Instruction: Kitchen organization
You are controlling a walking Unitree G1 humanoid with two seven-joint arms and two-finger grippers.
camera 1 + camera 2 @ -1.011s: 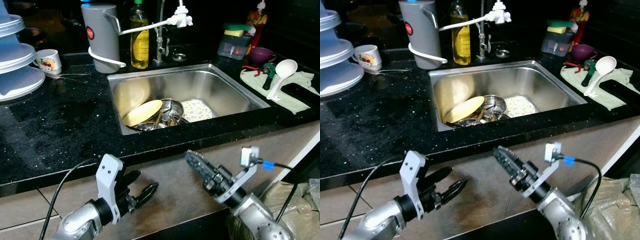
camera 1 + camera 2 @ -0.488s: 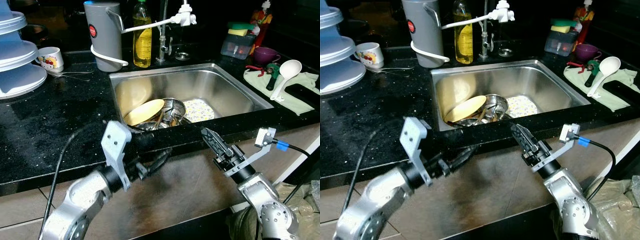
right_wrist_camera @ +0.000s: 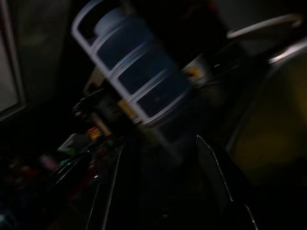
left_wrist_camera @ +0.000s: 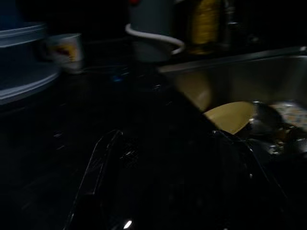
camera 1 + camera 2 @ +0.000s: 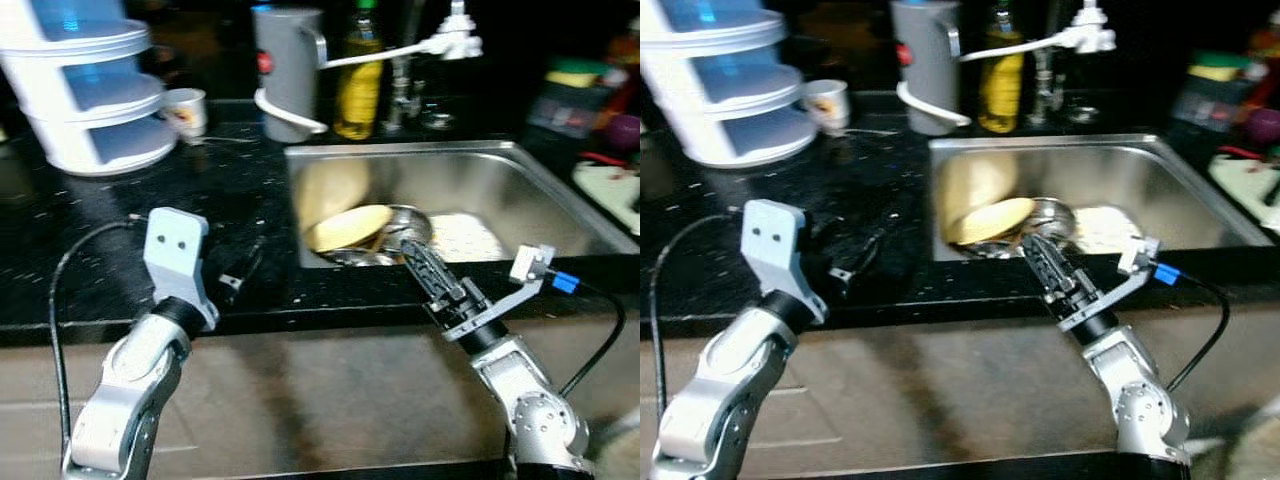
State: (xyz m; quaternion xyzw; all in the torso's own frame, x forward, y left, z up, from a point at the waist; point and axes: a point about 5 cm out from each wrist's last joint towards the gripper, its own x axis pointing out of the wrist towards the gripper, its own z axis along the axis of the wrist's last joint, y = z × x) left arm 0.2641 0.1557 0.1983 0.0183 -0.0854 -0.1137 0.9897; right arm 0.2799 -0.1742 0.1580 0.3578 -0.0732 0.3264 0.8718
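Reaching for the sink (image 5: pixel 560 195) dishes, the right gripper (image 5: pixel 412 255), fingers apart, should stay spread before the yellow plate (image 5: pixel 349 226); left gripper (image 5: pixel 243 270), spread, hovers over the counter (image 5: pixel 120 230).

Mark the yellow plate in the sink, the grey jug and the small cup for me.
yellow plate (image 5: pixel 350 226), left eye view, middle of its tilted face.
grey jug (image 5: pixel 283 68), left eye view, centre of its body.
small cup (image 5: pixel 186 110), left eye view, its side wall.
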